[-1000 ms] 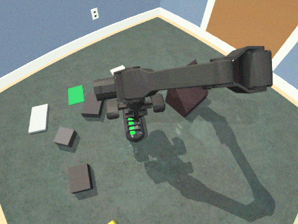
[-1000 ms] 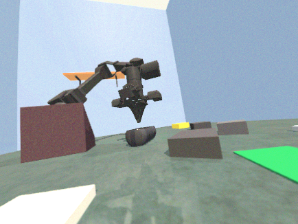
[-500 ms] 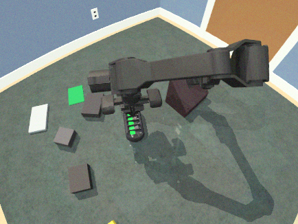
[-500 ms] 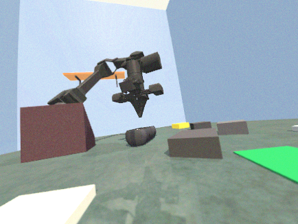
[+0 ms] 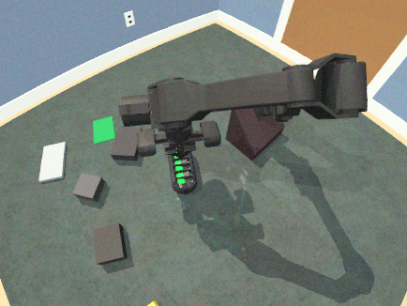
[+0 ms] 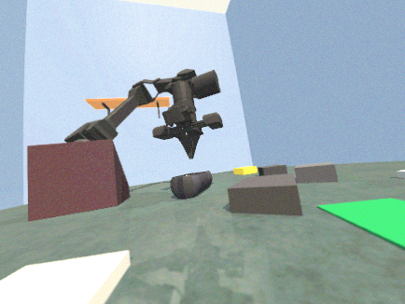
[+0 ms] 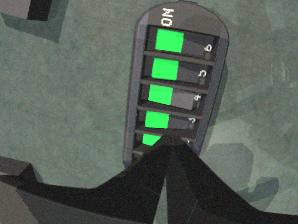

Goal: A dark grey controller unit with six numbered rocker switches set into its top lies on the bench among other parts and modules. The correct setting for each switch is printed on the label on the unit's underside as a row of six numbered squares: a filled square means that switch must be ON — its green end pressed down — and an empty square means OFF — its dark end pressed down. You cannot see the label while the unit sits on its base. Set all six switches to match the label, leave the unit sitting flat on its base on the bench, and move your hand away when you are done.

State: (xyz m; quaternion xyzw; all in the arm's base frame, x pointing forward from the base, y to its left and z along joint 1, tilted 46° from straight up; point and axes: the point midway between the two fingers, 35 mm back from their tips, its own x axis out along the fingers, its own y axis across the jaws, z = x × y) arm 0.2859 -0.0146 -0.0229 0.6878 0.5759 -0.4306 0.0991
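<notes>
Wrist view: nearest to you, the gripper (image 7: 166, 145) has its fingers pressed together into a single point with nothing between them, poised above the low-numbered end of the controller unit (image 7: 216, 90). The unit sits on its base on the green floor (image 5: 281, 211), switches up, in front of the maroon wedge-shaped block (image 5: 253, 133). Five rockers are visible here, each with a bright green end toward the ON mark; the sixth is hidden behind the fingertips, and which ends are pressed down cannot be told. Your main risk is setting switches without the underside label in sight: the pattern is unreadable from this pose, so any press is a guess. A second risk is that the closed tip, brought down off-centre, lands between two rockers or slides the unit along the floor. Beyond the unit, the top view shows three plain grey blocks clear of the arm, a fourth dark block partly under it, one green plate (image 5: 103, 130), one white plate (image 5: 52, 161) and one yellow piece (image 6: 245, 171).
</notes>
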